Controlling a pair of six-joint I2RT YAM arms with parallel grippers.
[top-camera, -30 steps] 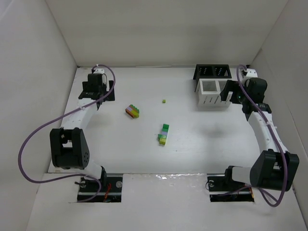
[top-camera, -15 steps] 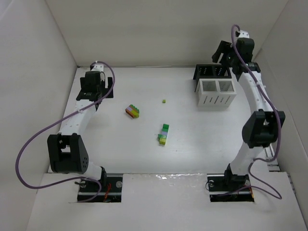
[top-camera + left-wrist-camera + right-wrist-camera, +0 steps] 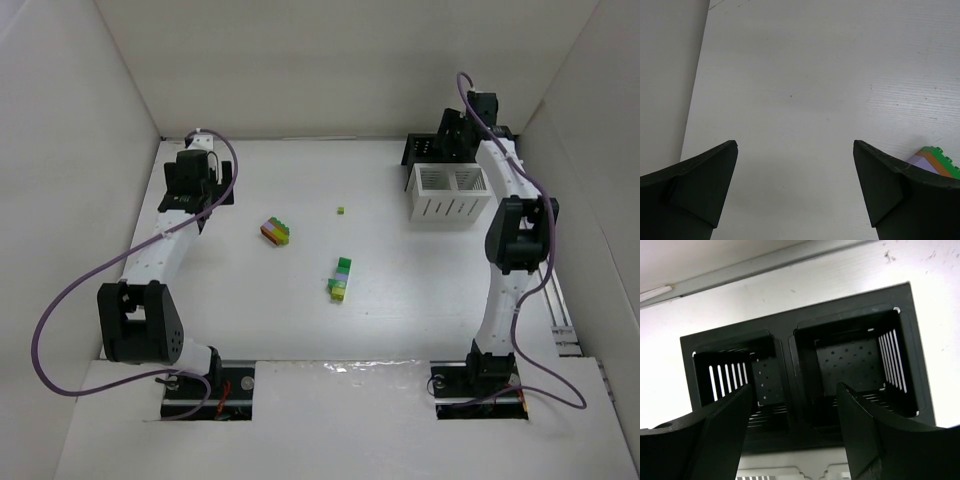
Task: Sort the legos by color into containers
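A: Please begin at the left. How is the left gripper?

B: The left gripper (image 3: 794, 147) is spread wide, with nothing between its fingers. It hangs above the bare table (image 3: 300, 180) at the far left.

A: Which lego is closest to it?

B: A short stack (image 3: 276, 231) with green, orange and lilac layers. It lies on the table to the right of that gripper and apart from it. In the left wrist view only its corner shows, beside the right finger.

A: And further right?

B: One tiny lime brick (image 3: 341, 210) lies alone, a little beyond the middle of the table. Closer to the near edge there is a second stack (image 3: 342, 279). It is green at its far end, then purple, green and lime.

A: Where are the bins?

B: At the far right. The white pair (image 3: 450, 193) stands in front and the black pair (image 3: 787, 360) just behind it. If they touch, I cannot tell.

A: And the right gripper?

B: The right gripper (image 3: 794, 390) is also spread and holds nothing. It hovers over the black pair. Its camera looks down into both compartments, where slotted walls and dotted floors show.

A: Is any lego in a bin?

B: The legos that I can see all lie on the table, well apart from the bins.
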